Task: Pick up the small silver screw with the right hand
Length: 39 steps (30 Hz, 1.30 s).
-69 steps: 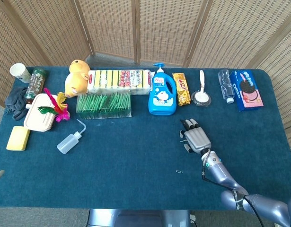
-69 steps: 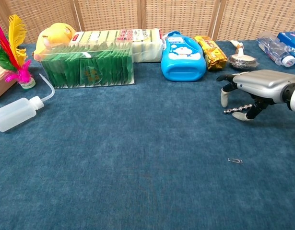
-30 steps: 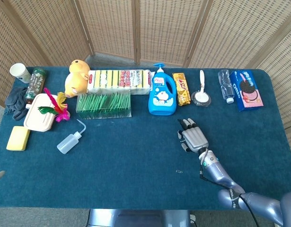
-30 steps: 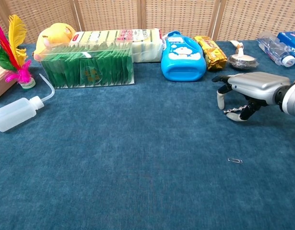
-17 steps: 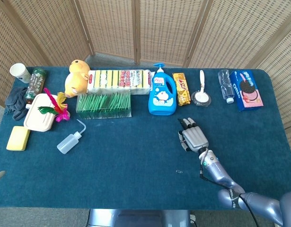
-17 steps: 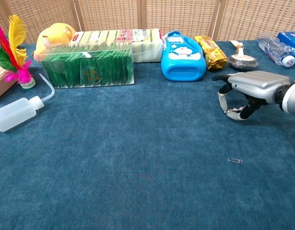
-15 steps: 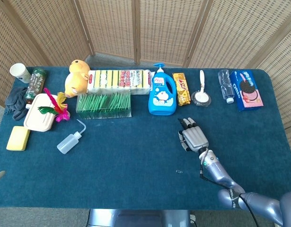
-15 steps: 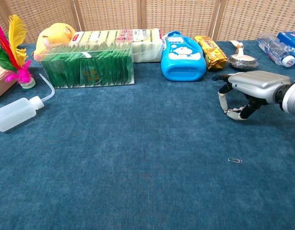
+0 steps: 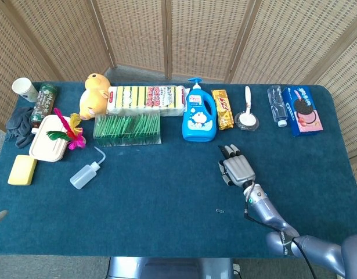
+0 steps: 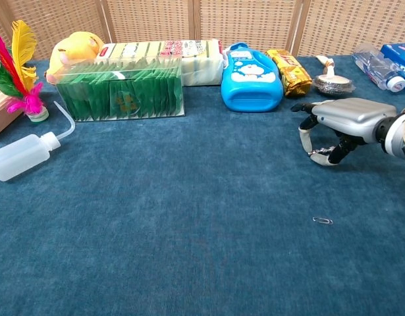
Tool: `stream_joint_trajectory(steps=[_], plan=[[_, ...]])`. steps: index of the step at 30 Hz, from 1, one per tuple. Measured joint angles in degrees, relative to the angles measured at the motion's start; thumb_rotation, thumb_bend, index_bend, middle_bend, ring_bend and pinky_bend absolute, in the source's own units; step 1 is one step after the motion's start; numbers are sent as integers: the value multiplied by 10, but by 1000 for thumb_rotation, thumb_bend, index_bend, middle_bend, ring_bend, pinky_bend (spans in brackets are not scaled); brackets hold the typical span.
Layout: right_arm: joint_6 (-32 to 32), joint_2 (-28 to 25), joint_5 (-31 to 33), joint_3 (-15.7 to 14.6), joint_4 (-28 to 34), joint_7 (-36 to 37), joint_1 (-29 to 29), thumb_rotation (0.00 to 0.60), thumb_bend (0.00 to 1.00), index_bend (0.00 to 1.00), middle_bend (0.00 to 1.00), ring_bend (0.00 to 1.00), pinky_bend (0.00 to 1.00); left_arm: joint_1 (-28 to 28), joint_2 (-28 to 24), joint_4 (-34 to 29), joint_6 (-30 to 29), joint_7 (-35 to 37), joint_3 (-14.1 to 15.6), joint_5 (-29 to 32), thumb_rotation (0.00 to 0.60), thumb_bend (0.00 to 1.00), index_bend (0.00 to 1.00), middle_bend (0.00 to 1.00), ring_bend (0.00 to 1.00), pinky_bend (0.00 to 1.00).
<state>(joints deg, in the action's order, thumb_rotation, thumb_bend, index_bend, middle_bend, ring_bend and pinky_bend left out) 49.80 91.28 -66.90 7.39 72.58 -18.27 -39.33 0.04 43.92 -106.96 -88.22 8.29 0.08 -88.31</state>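
My right hand [image 10: 350, 118] hovers palm down just above the blue cloth at the right of the chest view, in front of the blue soap bottle [image 10: 251, 78]. Its thumb and a curled finger pinch the small silver screw [image 10: 317, 154] under the palm; only a short silver tip shows. The head view shows the same right hand [image 9: 238, 168] from above, and the screw is hidden beneath it. Only a fingertip of the left hand shows, at the left edge of the head view.
A small wire clip [image 10: 323, 220] lies on the cloth in front of the hand. Behind it stand a gold snack bar [image 10: 289, 71], a spoon [image 10: 333, 82], a water bottle [image 10: 378, 68] and a cookie pack [image 9: 302, 109]. A green box [image 10: 120, 95] and squeeze bottle [image 10: 24, 155] lie left.
The fingers have curled in closer around the screw, so less of it shows than before. The right hand has shifted only slightly over the cloth.
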Motion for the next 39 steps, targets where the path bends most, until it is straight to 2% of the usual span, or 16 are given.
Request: stream_joint_trajectory(steps=[19,28,39], plan=[[6,-3,4,1,7,-1,0,600,430,606,0,0,0,-1,0,0,1,1,0,0,600,29,0,0,0,0],[39,-38,-37,0,67,44,15,600,430,616,0,0,0,0,-1,0,0,4,1,-1,600,29,0,0,0,0],[81,-108,-102,-9,173,120,41,600,430,618,0,0,0,-2,-1,-2,4,3,3,-9,600,29,0,0,0,0]])
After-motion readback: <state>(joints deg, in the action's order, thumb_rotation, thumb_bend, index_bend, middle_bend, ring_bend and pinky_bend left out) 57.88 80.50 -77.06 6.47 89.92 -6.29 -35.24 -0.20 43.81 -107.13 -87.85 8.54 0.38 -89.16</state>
